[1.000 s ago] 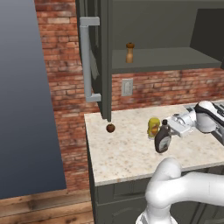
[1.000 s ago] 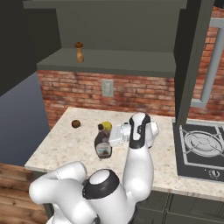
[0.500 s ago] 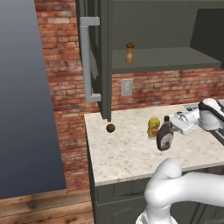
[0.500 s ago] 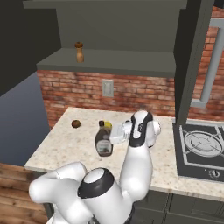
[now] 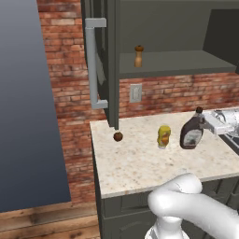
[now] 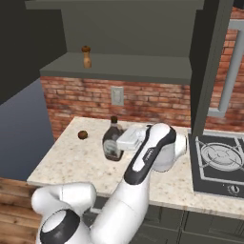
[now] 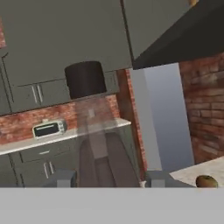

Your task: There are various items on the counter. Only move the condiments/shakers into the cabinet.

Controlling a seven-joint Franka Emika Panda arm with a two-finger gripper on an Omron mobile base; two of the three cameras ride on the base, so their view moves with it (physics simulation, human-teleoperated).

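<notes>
Base views flank counter (image 5: 140, 163); hand view seemingly close.

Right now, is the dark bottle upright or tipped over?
Upright. The dark bottle is held with its base above the counter and its cap pointing up, beside the yellow squeeze bottle.

No readable text; labels on dark bottle (image 5: 191, 135) and yellow squeeze bottle (image 5: 163, 137) illegible.

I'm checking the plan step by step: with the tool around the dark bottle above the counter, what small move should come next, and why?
Probably a short straight lift. The tool is closed on the body of the dark bottle, which is already lifted off the counter. The shaker already sits on the shelf of the open cabinet above, so the bottle must clear the nearby yellow squeeze bottle before heading up.
</notes>
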